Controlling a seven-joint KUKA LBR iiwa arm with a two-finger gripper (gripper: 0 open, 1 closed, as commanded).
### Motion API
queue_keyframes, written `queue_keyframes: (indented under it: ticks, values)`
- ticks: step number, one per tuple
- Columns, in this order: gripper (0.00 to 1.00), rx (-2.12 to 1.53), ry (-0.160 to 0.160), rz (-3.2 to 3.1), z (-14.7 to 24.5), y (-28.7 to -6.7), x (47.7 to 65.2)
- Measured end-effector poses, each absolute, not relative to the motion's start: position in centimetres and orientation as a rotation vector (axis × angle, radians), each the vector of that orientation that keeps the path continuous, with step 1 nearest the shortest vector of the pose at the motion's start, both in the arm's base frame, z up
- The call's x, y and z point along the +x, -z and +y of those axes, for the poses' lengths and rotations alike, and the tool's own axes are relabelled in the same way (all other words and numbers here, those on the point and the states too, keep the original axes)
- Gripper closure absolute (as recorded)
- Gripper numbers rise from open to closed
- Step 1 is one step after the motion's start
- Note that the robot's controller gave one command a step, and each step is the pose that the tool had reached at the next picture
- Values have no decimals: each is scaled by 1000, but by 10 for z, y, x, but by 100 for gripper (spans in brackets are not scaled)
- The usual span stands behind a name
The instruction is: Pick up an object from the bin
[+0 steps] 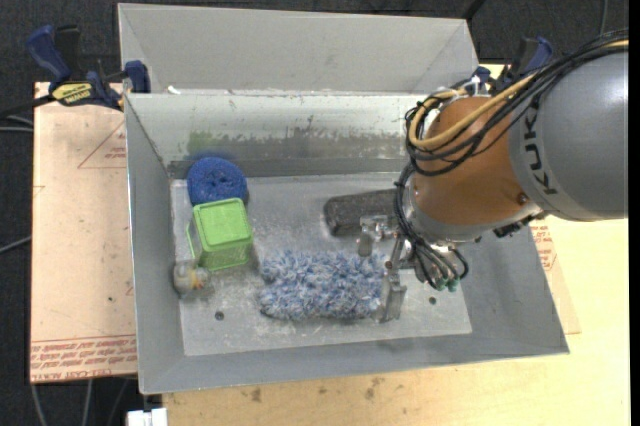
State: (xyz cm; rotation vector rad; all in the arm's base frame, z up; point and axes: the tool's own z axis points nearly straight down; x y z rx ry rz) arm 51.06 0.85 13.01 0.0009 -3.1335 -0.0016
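The gripper (384, 266) hangs low at the right end of the fuzzy blue-and-white cloth (320, 286) lying near-centre on the floor of the bin (300, 129), its 2 fingers (392, 299) spread wide, probably to straddle that soft edge, nothing gripped yet.

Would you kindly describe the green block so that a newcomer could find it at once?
Start at the left wall of the grey bin. Near it, just below a round blue thing and left of the fuzzy blue-and-white cloth, sits the green block. It alone is bright green and box-shaped.
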Motion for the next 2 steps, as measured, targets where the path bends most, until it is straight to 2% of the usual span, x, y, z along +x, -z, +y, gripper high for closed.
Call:
queue_keyframes:
  ticks: [1, 2]
  values:
    - [100, 0, 2, -3141, 8, -134, 513]
    - [0, -1, 2, -3141, 8, -134, 513]
